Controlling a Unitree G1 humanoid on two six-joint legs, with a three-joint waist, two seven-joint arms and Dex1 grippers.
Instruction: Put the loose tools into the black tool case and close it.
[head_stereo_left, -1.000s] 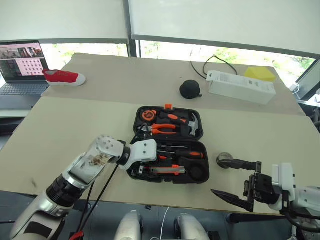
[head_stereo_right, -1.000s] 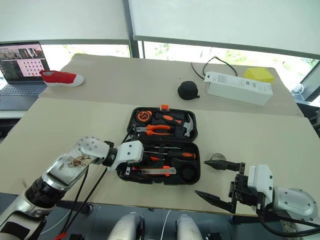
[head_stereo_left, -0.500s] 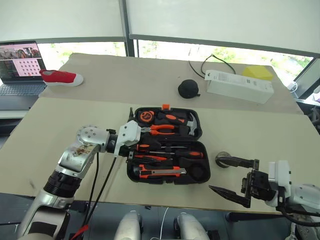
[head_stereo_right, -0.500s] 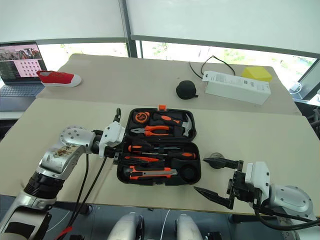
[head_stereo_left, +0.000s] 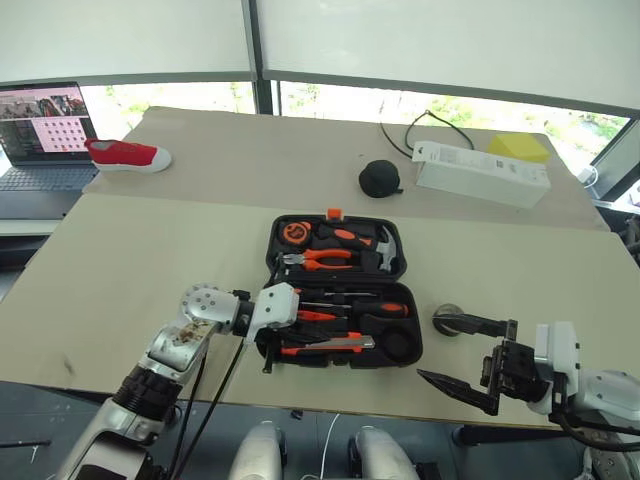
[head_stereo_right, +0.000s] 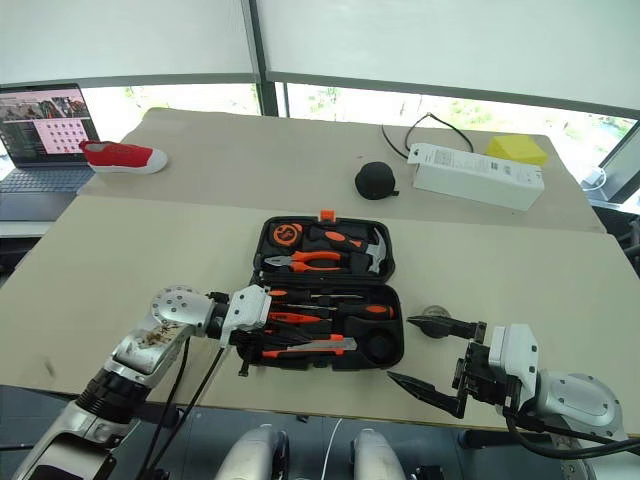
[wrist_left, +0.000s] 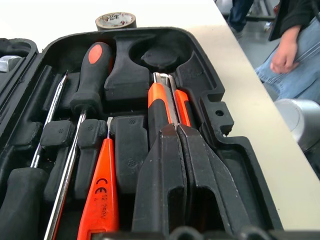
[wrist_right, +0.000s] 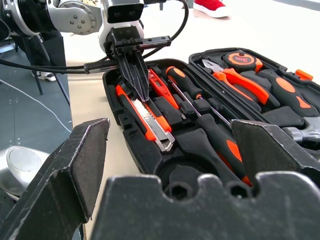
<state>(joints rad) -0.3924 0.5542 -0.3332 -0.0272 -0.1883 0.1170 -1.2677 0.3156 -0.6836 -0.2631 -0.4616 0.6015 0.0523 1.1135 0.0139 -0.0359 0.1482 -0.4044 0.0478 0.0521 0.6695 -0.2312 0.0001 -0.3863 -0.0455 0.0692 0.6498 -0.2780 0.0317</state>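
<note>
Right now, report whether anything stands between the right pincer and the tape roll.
Nothing visible does. The tape roll lies on the table to the right of the case, close by one fingertip of the open right pincer.

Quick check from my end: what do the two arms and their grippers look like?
Both arms are silver-grey metal tubes with white wrist housings. The left gripper and right gripper each carry two pointed, matte black fingers. Black cables hang under the left forearm, whose clear section exposes wiring.

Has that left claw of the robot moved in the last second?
Yes. The left gripper has swung from the far left corner of the tool case back to its near left edge, fingers now shut over the utility knife.
</note>
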